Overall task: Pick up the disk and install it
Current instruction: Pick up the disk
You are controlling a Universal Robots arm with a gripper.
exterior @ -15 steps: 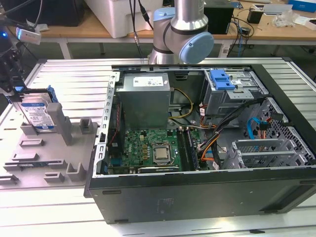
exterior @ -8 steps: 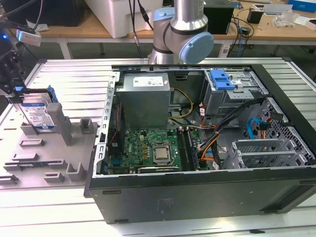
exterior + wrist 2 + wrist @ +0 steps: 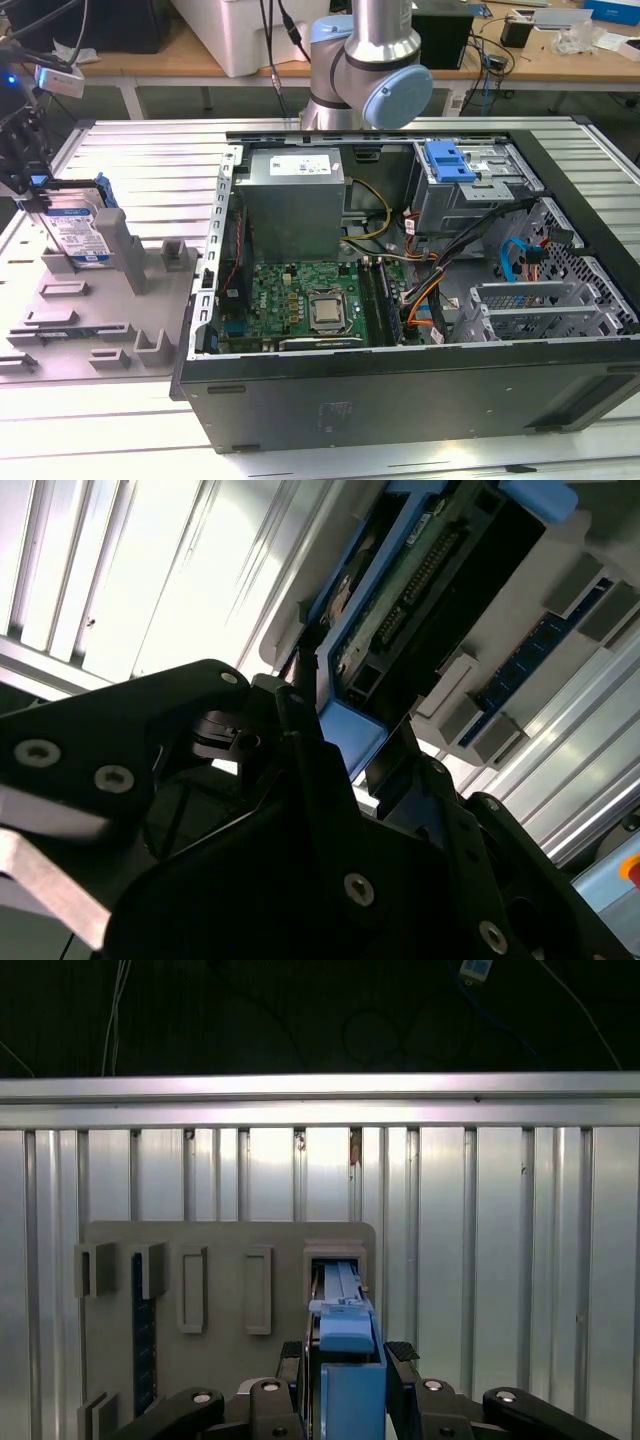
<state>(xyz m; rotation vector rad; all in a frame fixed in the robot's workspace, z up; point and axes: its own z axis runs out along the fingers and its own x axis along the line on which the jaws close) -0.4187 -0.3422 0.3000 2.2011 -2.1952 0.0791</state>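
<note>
The disk (image 3: pixel 78 232) stands on edge in a slot of the grey fixture plate (image 3: pixel 100 300) at the exterior view's left. It is a silver drive with a white-and-blue label and a blue frame. My gripper (image 3: pixel 33 188) comes down on its upper edge from above. In the first wrist view the blue frame of the disk (image 3: pixel 348 1332) sits between the black fingers (image 3: pixel 400 1358) of my gripper (image 3: pixel 345 1362), reaching from them down to the slot. In the second wrist view my gripper (image 3: pixel 340 725) is part open around the frame end of the disk (image 3: pixel 420 590), whose circuit-board side shows.
An open computer case (image 3: pixel 400 390) lies at the exterior view's centre and right. It holds a grey power-supply box (image 3: pixel 295 195), a motherboard (image 3: pixel 310 300), cables and a grey drive cage (image 3: pixel 455 205) with a blue latch (image 3: pixel 448 160). The arm's base (image 3: pixel 360 60) stands behind it.
</note>
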